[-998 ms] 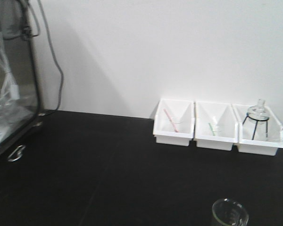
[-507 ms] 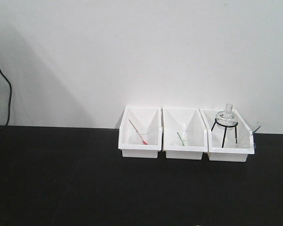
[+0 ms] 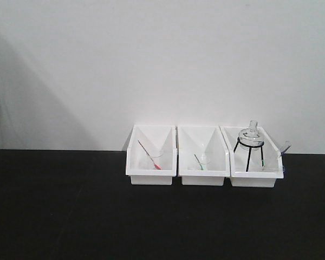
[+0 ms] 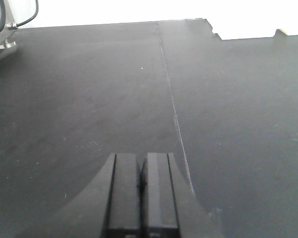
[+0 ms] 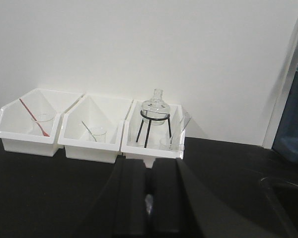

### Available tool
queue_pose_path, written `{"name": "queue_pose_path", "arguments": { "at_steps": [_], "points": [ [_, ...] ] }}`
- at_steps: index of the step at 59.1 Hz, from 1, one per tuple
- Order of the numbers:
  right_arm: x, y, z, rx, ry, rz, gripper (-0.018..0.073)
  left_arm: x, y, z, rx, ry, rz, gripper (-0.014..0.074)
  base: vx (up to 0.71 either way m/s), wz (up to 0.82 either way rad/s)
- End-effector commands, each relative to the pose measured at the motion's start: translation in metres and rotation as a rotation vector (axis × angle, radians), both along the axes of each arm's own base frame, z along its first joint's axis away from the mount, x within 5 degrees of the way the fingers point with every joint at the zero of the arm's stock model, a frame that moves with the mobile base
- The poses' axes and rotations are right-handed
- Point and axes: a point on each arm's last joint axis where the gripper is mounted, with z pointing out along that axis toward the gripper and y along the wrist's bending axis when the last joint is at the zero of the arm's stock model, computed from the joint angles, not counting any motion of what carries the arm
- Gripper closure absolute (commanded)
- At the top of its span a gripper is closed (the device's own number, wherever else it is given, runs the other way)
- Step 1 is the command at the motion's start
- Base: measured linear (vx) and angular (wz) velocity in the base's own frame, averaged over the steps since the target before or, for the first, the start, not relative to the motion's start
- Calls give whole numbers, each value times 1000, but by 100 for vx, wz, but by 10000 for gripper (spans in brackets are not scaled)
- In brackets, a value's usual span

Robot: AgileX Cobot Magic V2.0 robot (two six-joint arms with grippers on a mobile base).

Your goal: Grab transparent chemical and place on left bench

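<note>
You've moved nothing yet: the clear beaker [image 5: 170,144] sits in its bin [image 5: 134,151]; left gripper [image 4: 141,192] and right gripper [image 5: 149,197] have jaws closed, empty.

Setting: laboratory. Evidence as follows.
- Black matte bench top [image 3: 70,216] runs up to a plain white wall [image 3: 151,65].
- Three white plastic bins stand in a row at the wall, side by side.
- Left bin [image 3: 151,177]: small glass beaker [image 5: 43,123] with a red dropper [image 5: 32,115].
- Middle bin [image 3: 202,177]: a like beaker [image 5: 98,134] with a green dropper [image 3: 197,161].
- Right bin [image 3: 253,179]: round-bottom glass flask [image 3: 251,135] on a black wire tripod [image 3: 248,157]. Beside it, a small clear beaker [image 5: 165,144] holds a colourless pipette [image 5: 183,123].
</note>
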Motion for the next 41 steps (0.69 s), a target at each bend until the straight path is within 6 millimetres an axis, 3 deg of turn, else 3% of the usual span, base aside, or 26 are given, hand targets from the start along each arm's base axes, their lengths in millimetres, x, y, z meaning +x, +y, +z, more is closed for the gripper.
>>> {"name": "queue_pose_path", "arguments": {
  "at_steps": [1, 11, 19, 29, 41],
  "points": [
    [0, 4, 15, -16, -80, 43, 559, -1, 0, 3, -14, -81, -1, 600, 0, 2],
    [-1, 6, 17, 69, -103, 64, 559, -1, 0, 3, -14, -81, -1, 600, 0, 1],
    [6, 15, 25, 171, -184, 176, 559, -1, 0, 3, -14, -81, -1, 600, 0, 0],
    [39, 30, 28, 291, -193, 339, 559, -1, 0, 3, -14, -81, -1, 600, 0, 0],
    [78, 50, 2, 327, -3, 533, 559, -1, 0, 3, -14, -81, -1, 600, 0, 0]
  ]
}}
